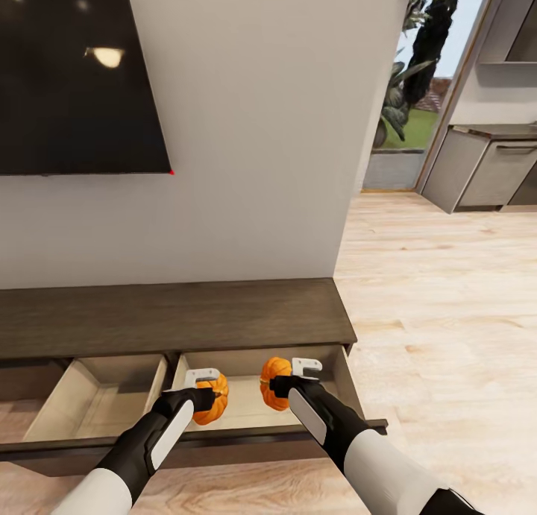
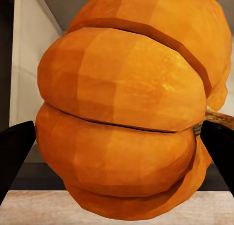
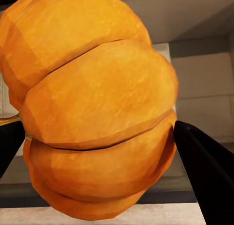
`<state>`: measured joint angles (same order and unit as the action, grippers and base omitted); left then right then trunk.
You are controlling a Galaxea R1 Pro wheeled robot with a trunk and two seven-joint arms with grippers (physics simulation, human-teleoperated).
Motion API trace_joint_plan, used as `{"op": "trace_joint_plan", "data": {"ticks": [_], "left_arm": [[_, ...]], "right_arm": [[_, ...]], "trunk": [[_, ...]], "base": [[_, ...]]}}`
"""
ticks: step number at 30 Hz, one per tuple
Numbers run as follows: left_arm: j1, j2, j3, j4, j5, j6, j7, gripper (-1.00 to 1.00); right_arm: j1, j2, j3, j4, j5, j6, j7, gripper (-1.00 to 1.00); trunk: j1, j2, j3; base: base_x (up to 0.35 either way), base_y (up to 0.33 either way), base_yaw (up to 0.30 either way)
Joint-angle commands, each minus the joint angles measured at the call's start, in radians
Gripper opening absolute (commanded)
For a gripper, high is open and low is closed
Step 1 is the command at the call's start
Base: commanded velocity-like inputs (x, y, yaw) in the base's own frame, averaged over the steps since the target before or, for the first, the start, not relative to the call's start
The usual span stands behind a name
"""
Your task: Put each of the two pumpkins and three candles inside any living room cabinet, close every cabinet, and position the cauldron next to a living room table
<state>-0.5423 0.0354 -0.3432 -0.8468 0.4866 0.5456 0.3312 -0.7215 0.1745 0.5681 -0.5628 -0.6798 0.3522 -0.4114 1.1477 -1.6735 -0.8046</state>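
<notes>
Over drawer (image 1: 246,414), pumpkins (image 1: 211,398) sideways.

Two robot arms share one livery: glossy white shells on the upper segments, black housings toward the wrists. The left forearm (image 1: 160,437) carries a long white inlay panel along its black casing; the right forearm (image 1: 317,418) bears a matching pale strip. Each arm ends in a small white bracket-like piece, on the left gripper (image 1: 203,384) and the right gripper (image 1: 297,375). Wrist views show black, wedge-shaped fingers (image 3: 207,178), plain and unmarked.
</notes>
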Motion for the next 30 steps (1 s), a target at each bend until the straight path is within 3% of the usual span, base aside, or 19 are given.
{"op": "trace_joint_plan", "data": {"ticks": [1,20,30], "left_arm": [[-0.001,0.001,-0.005,-0.002,0.010,0.002,0.010,-1.00],[-0.001,0.001,-0.005,-0.001,0.009,0.001,0.008,-1.00],[-0.001,-0.003,-0.005,-0.002,0.009,0.001,0.008,-1.00]], "right_arm": [[-0.001,0.000,0.003,-0.001,-0.006,0.002,-0.007,-1.00],[-0.001,0.000,0.003,0.001,-0.003,0.002,-0.006,-1.00],[-0.001,0.000,0.004,0.002,0.000,-0.006,-0.006,-1.00]], "trunk": [[0.000,0.000,-0.001],[0.000,0.000,-0.001],[0.038,-0.070,-0.032]], "base": [[0.000,0.029,0.000],[0.005,-0.014,0.000],[0.000,0.000,0.000]]}}
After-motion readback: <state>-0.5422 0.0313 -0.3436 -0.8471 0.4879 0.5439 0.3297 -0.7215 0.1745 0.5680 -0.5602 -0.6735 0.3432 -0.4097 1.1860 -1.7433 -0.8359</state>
